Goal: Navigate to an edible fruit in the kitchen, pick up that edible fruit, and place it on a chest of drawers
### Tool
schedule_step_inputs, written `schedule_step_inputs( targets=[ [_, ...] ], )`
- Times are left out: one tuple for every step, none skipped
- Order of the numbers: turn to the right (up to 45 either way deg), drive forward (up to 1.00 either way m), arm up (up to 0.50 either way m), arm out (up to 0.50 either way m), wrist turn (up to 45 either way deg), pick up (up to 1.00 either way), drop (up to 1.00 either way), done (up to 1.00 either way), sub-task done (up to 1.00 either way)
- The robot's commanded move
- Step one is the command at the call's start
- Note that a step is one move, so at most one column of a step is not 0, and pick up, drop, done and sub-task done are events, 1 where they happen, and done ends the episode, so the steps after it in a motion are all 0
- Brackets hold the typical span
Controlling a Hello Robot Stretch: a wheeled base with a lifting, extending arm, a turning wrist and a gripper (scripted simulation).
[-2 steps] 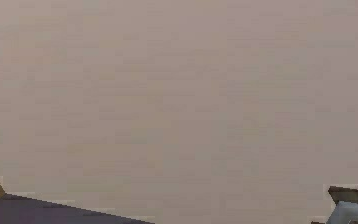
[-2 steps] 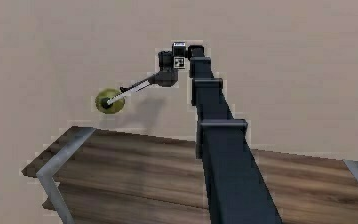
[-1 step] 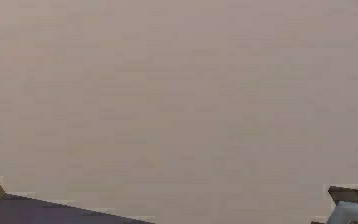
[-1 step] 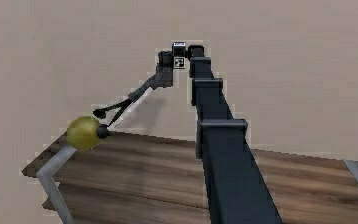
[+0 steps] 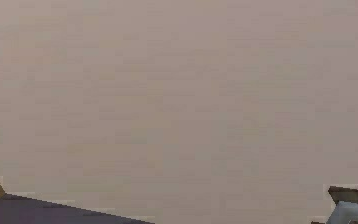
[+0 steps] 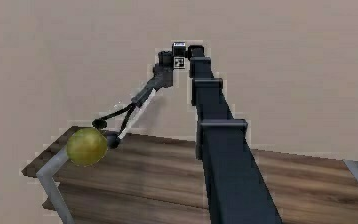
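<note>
One round yellow-green fruit [image 6: 87, 147] is showing at the arm side view's left, right at the tip of the claw [image 6: 107, 128]. It is lying just left of and below the fingertips, and being a ball it is offering no long axis to line up with. The claw is slanting down and leftward from the far end of the arm [image 6: 222, 140], which is rising as a dark bar from the near edge just right of the middle. I cannot tell how the claw's fingers are set. Nor can I tell whether the claw is carrying the fruit or the fruit is resting, because the fruit is overlapping the left end of a brown wooden top [image 6: 287, 175] lying behind and beneath it.

The coming move is turning, in my judgement, on that relation: the fruit is sitting at the top's left corner, close to the edge, with a pale rail [image 6: 49, 180] running down beside it. If this top is part of the chest of drawers, the placing step is looking close, and a spot farther right would be guarding against a roll off the corner.

A beige wall [image 6: 47, 60] is standing beyond the wooden top. In the forward view more beige wall is facing the robot, with a strip of dark floor [image 5: 47, 212] at near left and a grey boxy thing [image 5: 349, 192] at near right.
</note>
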Motion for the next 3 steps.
schedule_step_inputs(
  targets=[
    [0.0, 0.00, 0.00, -0.44, 0.0, 0.00, 0.00, 0.00, 0.00],
    [-45.0, 0.00, 0.00, 0.00, 0.0, 0.00, 0.00, 0.00, 0.00],
    [-30.0, 0.00, 0.00, 0.00, 0.0, 0.00, 0.00, 0.00, 0.00]
  ],
)
